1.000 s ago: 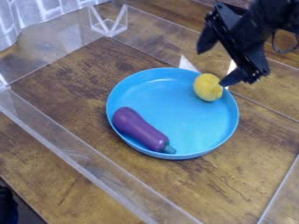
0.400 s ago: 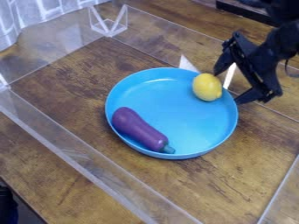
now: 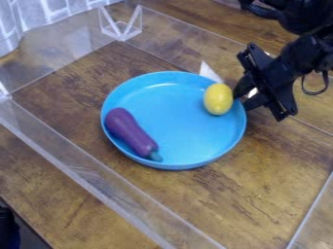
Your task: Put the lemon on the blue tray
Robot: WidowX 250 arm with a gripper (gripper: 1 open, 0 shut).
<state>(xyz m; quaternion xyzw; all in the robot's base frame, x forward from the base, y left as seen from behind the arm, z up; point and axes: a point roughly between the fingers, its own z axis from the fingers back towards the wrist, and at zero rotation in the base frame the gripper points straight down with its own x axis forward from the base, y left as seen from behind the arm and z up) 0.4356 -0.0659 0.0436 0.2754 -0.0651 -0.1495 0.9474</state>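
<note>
Dark wooden plank table (image 3: pixel 78 107), fenced along the left and near edges by clear acrylic walls (image 3: pixel 92 175); small clear stand (image 3: pixel 124 19) at the far left corner. Near the table's centre, large round bright-blue plastic tray (image 3: pixel 176 156) with shallow raised rim. Inside it, at the far right rim, small smooth bright-yellow oval lemon (image 3: pixel 219 98); toward the left rim, long glossy purple eggplant (image 3: pixel 130 132), well apart from the lemon. Black robot gripper (image 3: pixel 267 97) just outside the tray's right rim, just beside the lemon, angled downward. Jaws read as drawn together; nothing visibly clamped between them, though contact with the tray rim cannot be ruled out. Lemon already lying within the tray, so task goal judged met as things stand.

Handling assessment: judged light, firm and rigid, probably a plastic replica. Smooth rounded skin, likely slippery and prone to rolling. Best hold judged across the short middle axis, fingers on opposite flanks, not on the tapered ends.
</note>
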